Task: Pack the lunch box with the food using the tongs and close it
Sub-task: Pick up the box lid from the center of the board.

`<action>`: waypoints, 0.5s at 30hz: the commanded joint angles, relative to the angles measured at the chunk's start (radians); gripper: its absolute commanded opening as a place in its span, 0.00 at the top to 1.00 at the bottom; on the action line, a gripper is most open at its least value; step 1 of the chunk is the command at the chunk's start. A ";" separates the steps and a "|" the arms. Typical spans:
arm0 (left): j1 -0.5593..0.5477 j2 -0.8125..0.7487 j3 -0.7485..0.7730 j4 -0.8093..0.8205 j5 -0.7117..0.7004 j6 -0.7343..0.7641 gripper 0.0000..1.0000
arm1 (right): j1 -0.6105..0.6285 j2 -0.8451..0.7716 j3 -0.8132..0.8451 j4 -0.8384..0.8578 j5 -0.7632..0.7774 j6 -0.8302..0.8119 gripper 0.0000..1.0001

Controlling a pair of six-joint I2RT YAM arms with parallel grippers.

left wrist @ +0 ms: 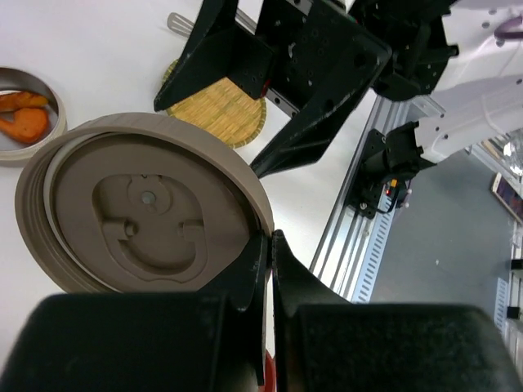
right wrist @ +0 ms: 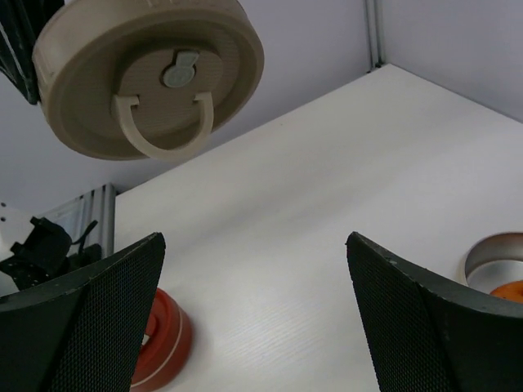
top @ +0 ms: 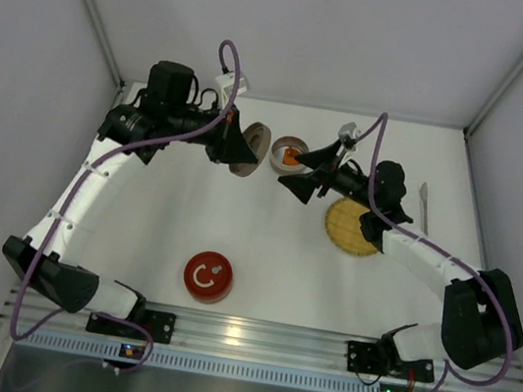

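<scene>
The lunch box is a round metal tin point(top: 289, 154) at the back of the table, with orange food point(left wrist: 24, 114) lying in it. My left gripper point(left wrist: 271, 237) is shut on the rim of a beige round lid point(left wrist: 139, 216) and holds it on edge above the table, just left of the tin. The lid point(right wrist: 151, 73) shows its handle side in the right wrist view. My right gripper point(right wrist: 255, 241) stands open and empty beside the tin point(right wrist: 494, 261). The slim silver tongs point(top: 424, 206) lie at the far right, beyond a yellow woven plate point(top: 353, 226).
A round red piece point(top: 208, 276) with a white mark sits near the front, left of centre. The right arm reaches over the yellow plate point(left wrist: 221, 110). Grey walls close in the table on three sides.
</scene>
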 commanded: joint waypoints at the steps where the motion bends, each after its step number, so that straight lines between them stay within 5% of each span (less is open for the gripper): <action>1: 0.001 0.020 -0.012 0.133 -0.036 -0.160 1.00 | 0.019 0.013 -0.021 0.155 0.045 -0.110 0.09; 15: 0.001 0.077 -0.092 0.323 0.087 -0.440 1.00 | 0.087 0.102 0.043 0.233 0.038 -0.092 0.09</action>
